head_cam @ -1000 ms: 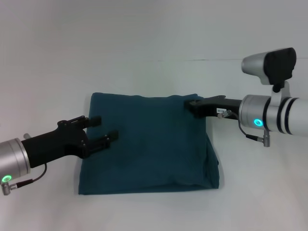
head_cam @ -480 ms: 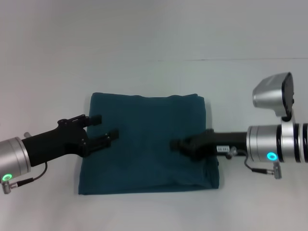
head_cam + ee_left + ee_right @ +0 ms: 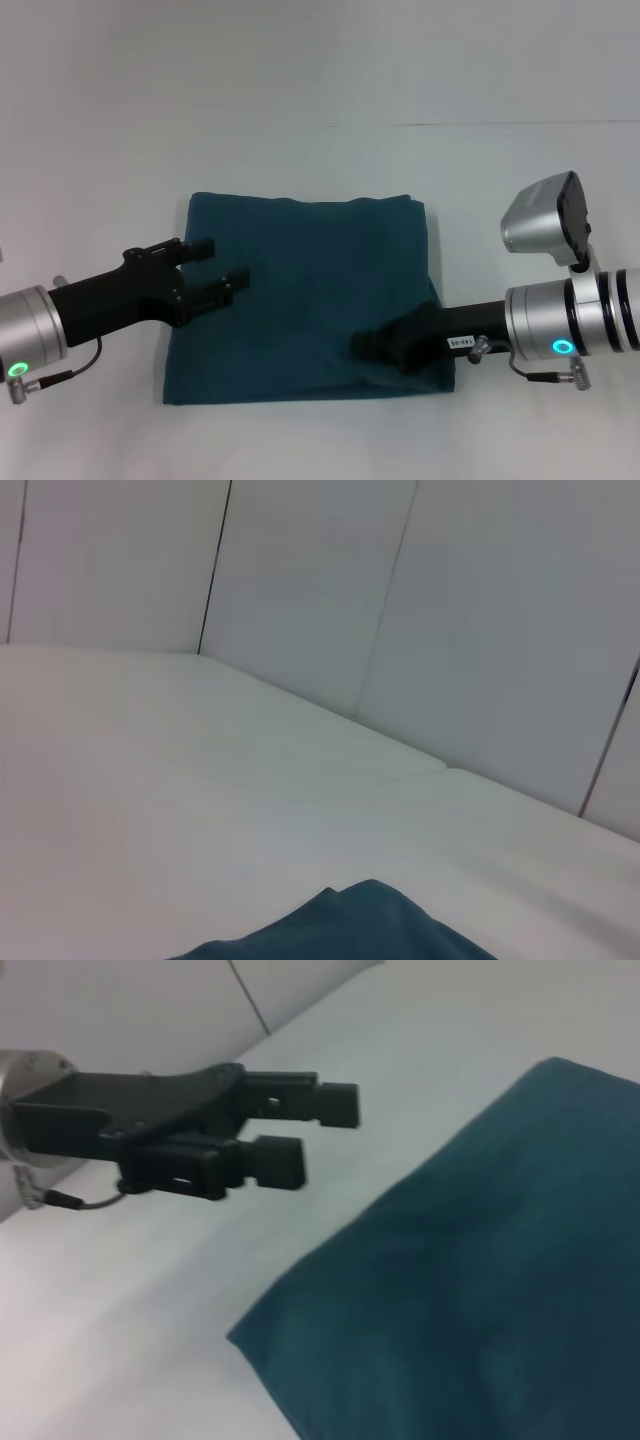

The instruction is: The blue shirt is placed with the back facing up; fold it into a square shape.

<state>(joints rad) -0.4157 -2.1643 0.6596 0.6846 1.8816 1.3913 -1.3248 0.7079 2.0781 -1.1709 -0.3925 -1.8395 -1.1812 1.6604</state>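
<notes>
The blue shirt (image 3: 305, 300) lies folded into a roughly square pad in the middle of the white table (image 3: 320, 80), plain side up, no lettering showing; edges fairly straight, w/ loose layers bulging at the near right corner. Left gripper (image 3: 220, 270) hovers over the shirt's left edge, abt mid-way along it, fingers (image 3: 200, 246) spread apart w/ nothing between them; the right wrist view shows the same gripper (image 3: 310, 1132) side-on, its two black fingers apart and raised above the table beside the shirt's (image 3: 480, 1290) edge. Right gripper (image 3: 368, 344) reaches in from the right over the near right part of the shirt, low on the fabric; can't tell if its fingers are spread or pressed together. Left wrist view catches only one corner of the shirt (image 3: 350, 930) and bare table (image 3: 200, 780) w/ wall panels beyond.
</notes>
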